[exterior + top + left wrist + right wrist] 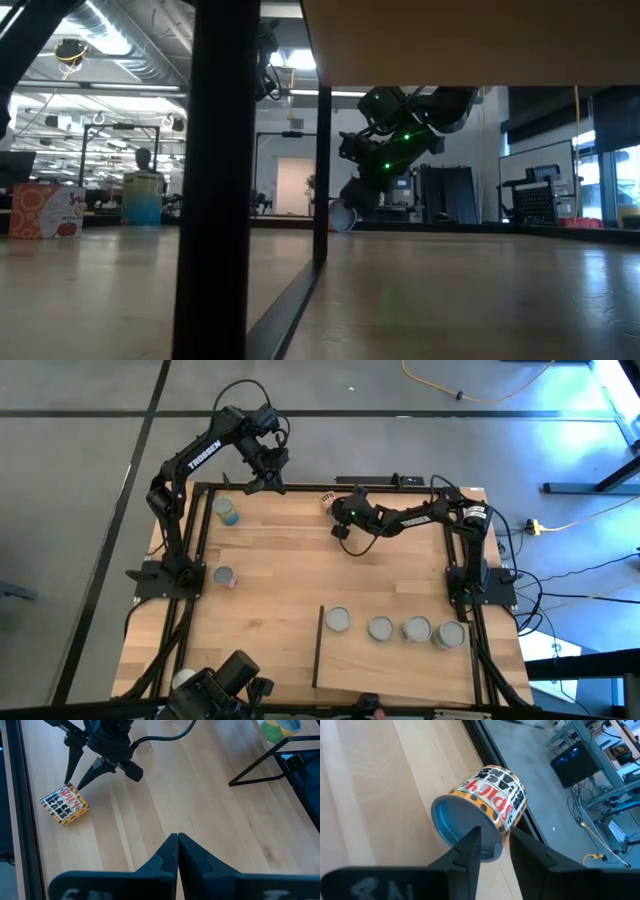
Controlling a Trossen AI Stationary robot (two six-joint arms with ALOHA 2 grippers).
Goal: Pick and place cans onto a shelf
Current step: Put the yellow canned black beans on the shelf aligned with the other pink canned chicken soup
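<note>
The big wooden table (270, 560) carries the shelf (400, 660) at its near right, with four cans (380, 628) in a row. At the far edge, the right end effector (494, 840) is open around a tipped spicy can (485, 802). The left end effector (177, 840) hangs closed nearby.

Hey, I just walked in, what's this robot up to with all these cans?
The right gripper is at the table's far edge, jaws open, reaching at a tipped-over spicy can lying on its side; it isn't gripped yet. The left gripper hangs shut above the far-left area, waiting. Four cans already stand in a row on the shelf, and three more wait on the left.
</note>
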